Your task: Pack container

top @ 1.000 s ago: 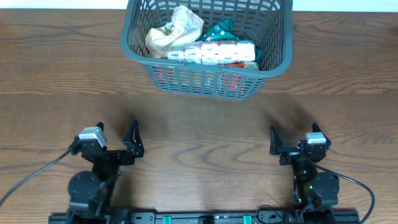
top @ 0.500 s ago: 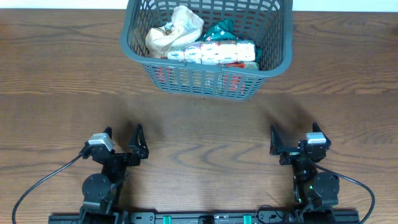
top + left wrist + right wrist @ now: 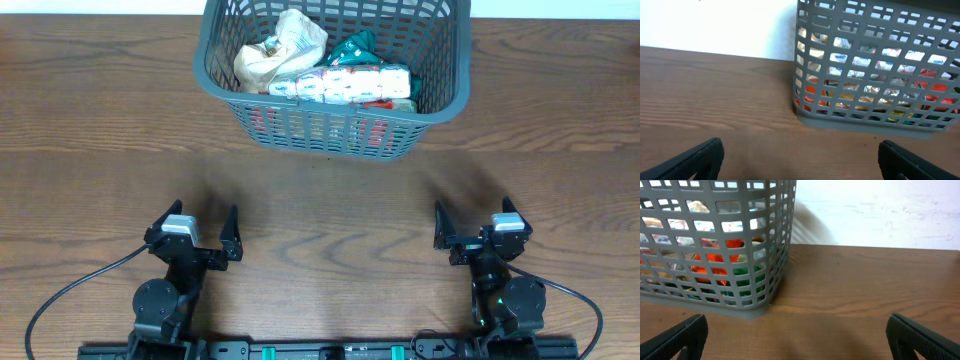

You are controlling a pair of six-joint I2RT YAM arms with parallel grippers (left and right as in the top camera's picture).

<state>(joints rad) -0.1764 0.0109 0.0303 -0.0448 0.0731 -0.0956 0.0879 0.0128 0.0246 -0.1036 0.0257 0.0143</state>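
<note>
The container, a dark grey lattice basket [image 3: 440, 105], stands at the far middle of the wooden table and holds several packets: a crumpled beige bag [image 3: 275, 50], a white printed pack [image 3: 350, 82], a green one [image 3: 352, 45]. It also shows in the left wrist view [image 3: 875, 120] and the right wrist view [image 3: 760, 307], with red, green and white packets behind the lattice. My left gripper [image 3: 200, 225] is open and empty near the front edge, far from the basket. My right gripper [image 3: 470, 225] is open and empty at the front right.
Bare brown wooden table [image 3: 320, 200] lies between both grippers and the basket. A white wall [image 3: 880, 210] stands behind the table's far edge.
My left arm has turned and shifted a little to the right, so its gripper now points straight ahead toward the basket. The right arm and the basket have not moved.
</note>
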